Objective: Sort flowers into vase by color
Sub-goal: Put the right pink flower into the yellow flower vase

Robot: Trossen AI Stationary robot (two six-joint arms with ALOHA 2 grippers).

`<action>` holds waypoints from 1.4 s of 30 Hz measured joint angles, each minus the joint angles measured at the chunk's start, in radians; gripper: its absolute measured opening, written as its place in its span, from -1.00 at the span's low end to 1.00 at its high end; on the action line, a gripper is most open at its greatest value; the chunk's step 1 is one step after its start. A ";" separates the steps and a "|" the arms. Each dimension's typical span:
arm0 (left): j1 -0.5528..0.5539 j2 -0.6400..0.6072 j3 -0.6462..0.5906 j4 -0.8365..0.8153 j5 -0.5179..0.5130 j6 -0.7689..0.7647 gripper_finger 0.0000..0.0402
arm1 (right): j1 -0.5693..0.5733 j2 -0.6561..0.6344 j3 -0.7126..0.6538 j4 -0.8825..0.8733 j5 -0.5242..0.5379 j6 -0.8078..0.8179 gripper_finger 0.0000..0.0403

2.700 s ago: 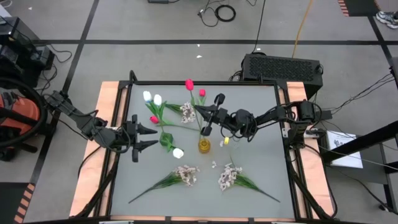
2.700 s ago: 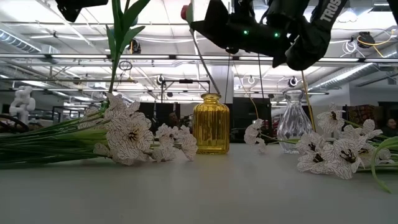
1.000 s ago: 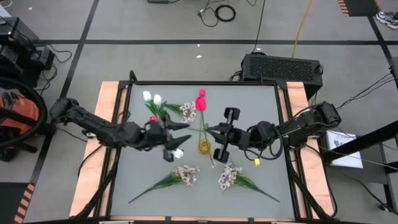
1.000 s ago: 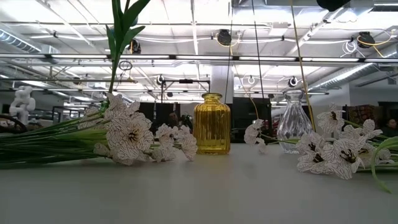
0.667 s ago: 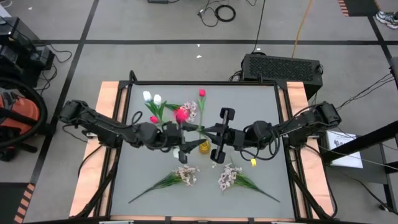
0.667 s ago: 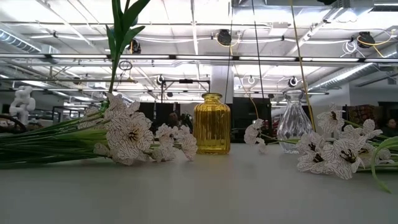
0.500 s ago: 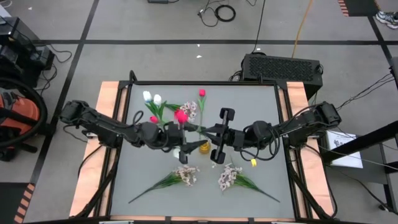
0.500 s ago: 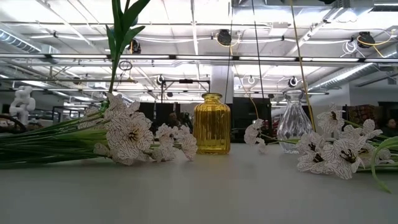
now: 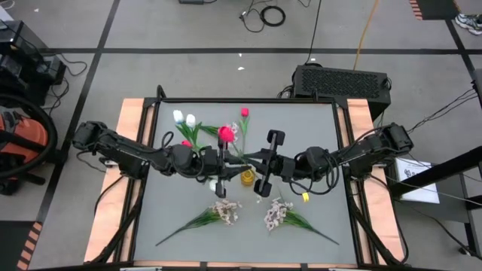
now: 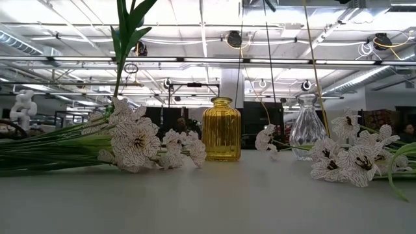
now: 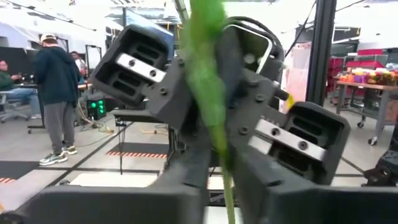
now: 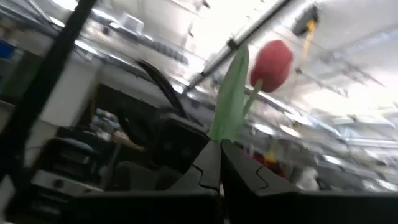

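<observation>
Overhead, the left gripper (image 9: 219,162) and right gripper (image 9: 257,164) meet above the yellow vase (image 9: 247,178) at table centre, sharing one pink-red tulip (image 9: 225,134). Wrist views: right fingers are pinched tight on its stem (image 12: 231,106); the left jaws' state I cannot tell (stem (image 11: 211,99) crosses in front). Judgement: confirm the left's grip before the right releases, keeping the stem vertical over the vase mouth.

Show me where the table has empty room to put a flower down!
The table is bare along its right side, past the right gripper, and along its left edge under the left arm. The middle is crowded: both grippers, the yellow vase, tulips and pale blossom sprays.
</observation>
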 joint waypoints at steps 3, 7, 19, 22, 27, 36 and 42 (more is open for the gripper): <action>0.000 -0.009 -0.001 -0.030 -0.003 0.015 -0.93 | 0.017 -0.004 0.001 -0.055 0.088 0.001 -0.93; -0.001 -0.046 -0.001 -0.145 -0.096 0.033 -0.93 | 0.055 -0.064 0.000 -0.210 0.257 0.026 -0.68; 0.004 -0.087 -0.001 -0.289 -0.144 0.075 -0.97 | 0.028 -0.265 0.000 -0.643 0.161 0.557 0.02; 0.007 -0.086 -0.001 -0.293 -0.143 0.076 -0.97 | 0.001 -0.235 0.000 -0.648 0.133 0.597 0.03; 0.006 -0.086 -0.001 -0.305 -0.140 0.080 -0.97 | -0.057 -0.188 0.000 -0.607 0.039 0.668 0.00; 0.025 -0.086 -0.001 -0.345 -0.137 0.075 -0.97 | -0.113 -0.136 0.000 -0.563 -0.090 0.734 0.00; 0.031 -0.085 -0.001 -0.365 -0.137 0.072 -0.97 | -0.126 -0.119 0.000 -0.550 -0.095 0.728 -0.05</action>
